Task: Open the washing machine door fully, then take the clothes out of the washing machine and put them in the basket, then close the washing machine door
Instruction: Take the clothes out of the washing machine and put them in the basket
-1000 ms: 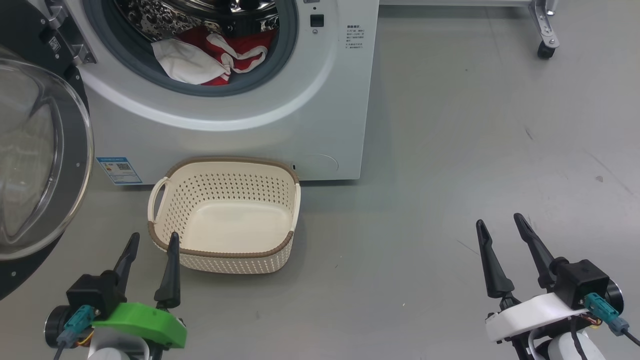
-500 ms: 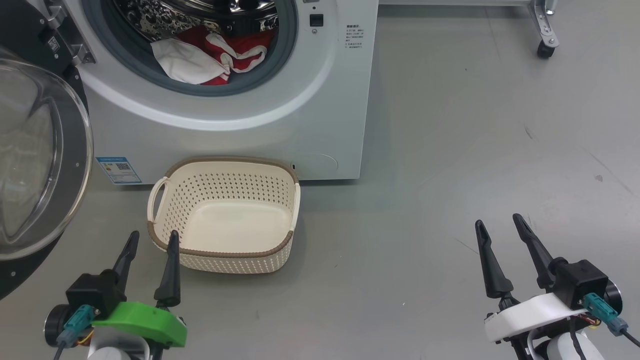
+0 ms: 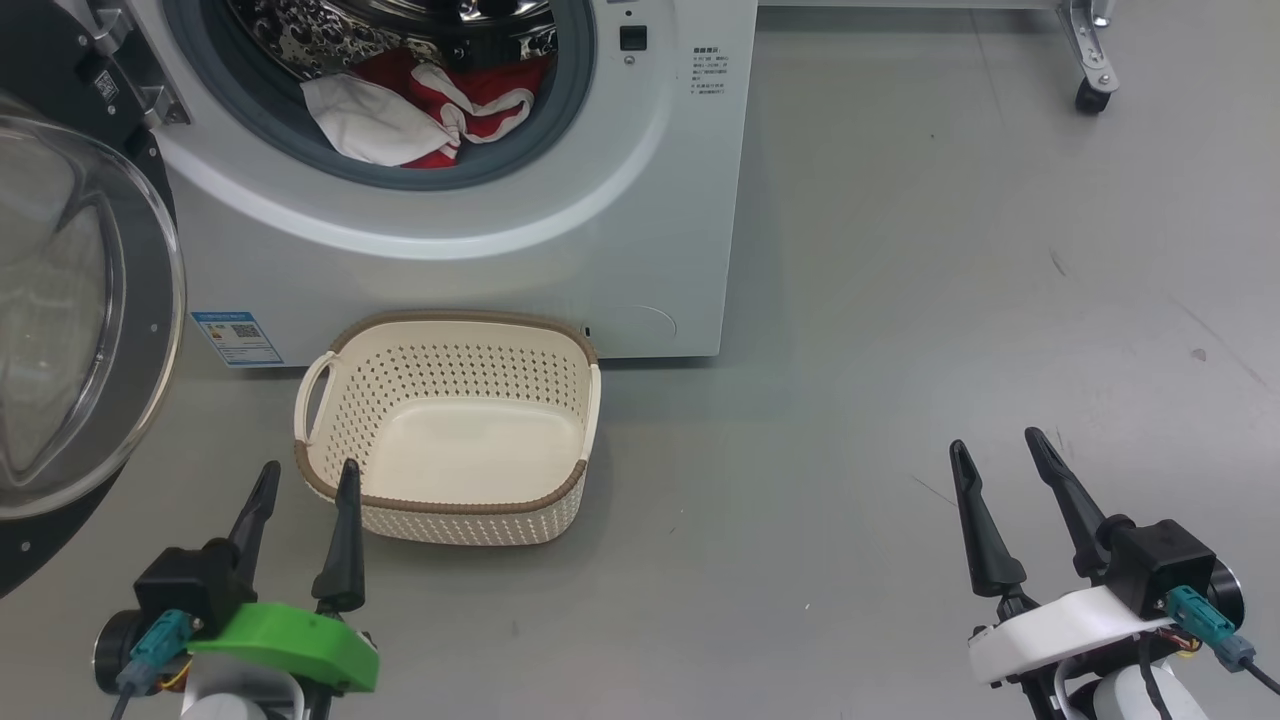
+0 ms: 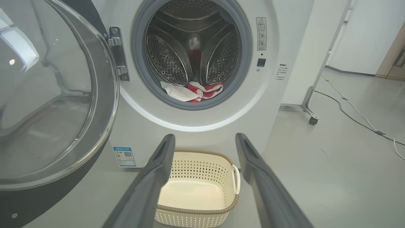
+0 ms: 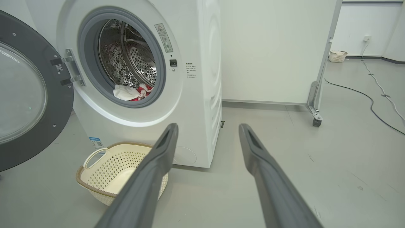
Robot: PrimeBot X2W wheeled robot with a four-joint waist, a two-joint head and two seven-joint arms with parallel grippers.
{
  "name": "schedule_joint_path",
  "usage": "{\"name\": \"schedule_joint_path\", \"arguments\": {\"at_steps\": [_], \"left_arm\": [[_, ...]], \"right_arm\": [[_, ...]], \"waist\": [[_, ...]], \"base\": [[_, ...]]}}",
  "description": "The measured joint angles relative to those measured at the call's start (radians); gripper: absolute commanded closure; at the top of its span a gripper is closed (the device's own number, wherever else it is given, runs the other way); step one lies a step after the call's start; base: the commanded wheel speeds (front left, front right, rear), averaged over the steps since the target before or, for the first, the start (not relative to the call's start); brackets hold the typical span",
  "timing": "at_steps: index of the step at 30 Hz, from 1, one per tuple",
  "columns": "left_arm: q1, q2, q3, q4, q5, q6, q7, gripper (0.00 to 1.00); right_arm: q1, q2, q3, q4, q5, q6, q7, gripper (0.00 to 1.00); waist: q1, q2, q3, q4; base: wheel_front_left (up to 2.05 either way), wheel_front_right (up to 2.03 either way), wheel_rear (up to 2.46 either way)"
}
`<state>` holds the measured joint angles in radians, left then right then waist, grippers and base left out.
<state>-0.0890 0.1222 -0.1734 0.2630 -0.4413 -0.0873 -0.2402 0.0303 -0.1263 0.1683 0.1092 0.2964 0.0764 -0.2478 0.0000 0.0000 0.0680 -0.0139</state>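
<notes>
Clothes [image 3: 410, 125] lie bunched at the front lip of the steel drum [image 3: 300, 40], against the grey rubber ring [image 3: 570, 80] of the washing machine [image 3: 600, 250], its glass-bowled door [image 3: 60, 300] swung wide. The fabric is red and white, and I judge it soft, light and prone to drape and snag, so I'd pinch a raised fold near the twist. The stiff perforated basket [image 3: 450, 320] sits empty on the floor below. My left fingers [image 3: 343, 540] and right fingers [image 3: 983, 530] are spread wide, holding nothing.

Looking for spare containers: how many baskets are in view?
2. One basket sits empty before the washing machine; a second basket stands far off beside the back wall, in the right wrist view.
</notes>
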Motion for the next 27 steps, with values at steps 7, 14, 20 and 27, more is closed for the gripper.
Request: {"name": "schedule_joint_path", "arguments": {"at_steps": [7, 14, 20, 27], "left_arm": [[0.000, -0.006, -0.003, -0.022, -0.026, -0.010, 0.000, 0.00], [0.000, -0.006, -0.004, -0.037, -0.030, -0.011, 0.000, 0.00], [0.000, -0.004, -0.004, -0.044, -0.030, -0.015, 0.000, 0.00], [0.000, -0.003, -0.006, -0.049, -0.030, -0.015, 0.000, 0.00]], "right_arm": [[0.000, 0.000, 0.000, 0.001, 0.000, 0.000, 0.000, 0.00], [0.000, 0.002, -0.002, 0.002, 0.000, -0.002, 0.000, 0.00], [0.000, 0.003, -0.002, 0.002, 0.000, -0.007, 0.000, 0.00], [0.000, 0.004, -0.003, 0.002, 0.000, -0.007, 0.000, 0.00]], "waist": [[0.0000, 0.0000, -0.001, 0.001], [0.0000, 0.0000, -0.001, 0.001], [0.0000, 0.0000, 0.001, 0.002], [0.0000, 0.0000, 0.003, 0.006]], "base": [[0.06, -0.06, 0.00], [0.29, -0.29, 0.00], [0.51, -0.51, 0.00], [0.71, -0.71, 0.00]]}}
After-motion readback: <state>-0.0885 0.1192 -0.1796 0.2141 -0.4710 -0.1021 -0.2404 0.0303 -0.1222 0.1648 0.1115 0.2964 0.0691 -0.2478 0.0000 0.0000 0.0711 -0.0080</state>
